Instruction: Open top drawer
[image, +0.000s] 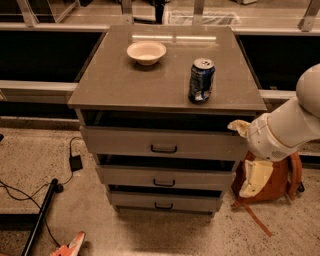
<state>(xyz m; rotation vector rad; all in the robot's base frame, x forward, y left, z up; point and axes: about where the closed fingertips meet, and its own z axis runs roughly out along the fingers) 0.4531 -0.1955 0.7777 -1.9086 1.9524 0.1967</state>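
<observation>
The top drawer (125, 142) is the tallest of three grey drawer fronts in the cabinet, just under the cabinet top (120, 85). Its small black loop handle (164, 148) sits at the centre of the front. A dark gap shows above the front. My gripper (250, 150), cream-coloured at the end of a thick white arm (295, 125), hangs at the drawer's right end, level with the front. It is well to the right of the handle and does not touch it.
A blue soda can (201, 80) and a cream bowl (146, 52) stand on the cabinet top. Two shorter drawers (130, 176) (130, 201) lie below. An orange bag (272, 182) sits on the floor at the right, with cables (70, 160) and a dark pole (40, 215) at the left.
</observation>
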